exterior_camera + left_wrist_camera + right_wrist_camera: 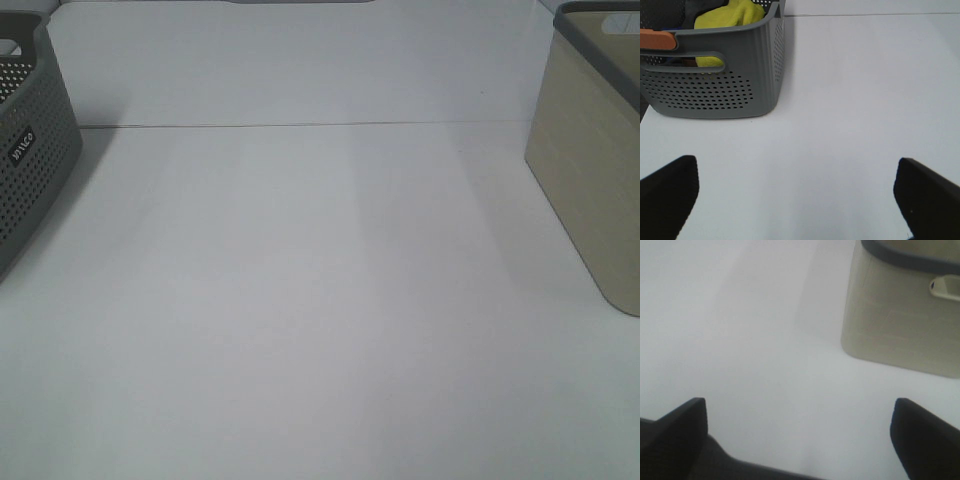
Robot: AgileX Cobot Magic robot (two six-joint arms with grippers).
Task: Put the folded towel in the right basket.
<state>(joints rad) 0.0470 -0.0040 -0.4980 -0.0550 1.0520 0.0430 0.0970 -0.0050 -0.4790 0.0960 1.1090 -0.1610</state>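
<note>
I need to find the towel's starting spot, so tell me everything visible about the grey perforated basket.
The grey basket looks like plastic, with ribbed walls pierced by rows of small holes, a smooth rim and a slot handle. It stands upright on the white table at its left edge. Inside lie a yellow cloth and something orange. Neither gripper touches it.
</note>
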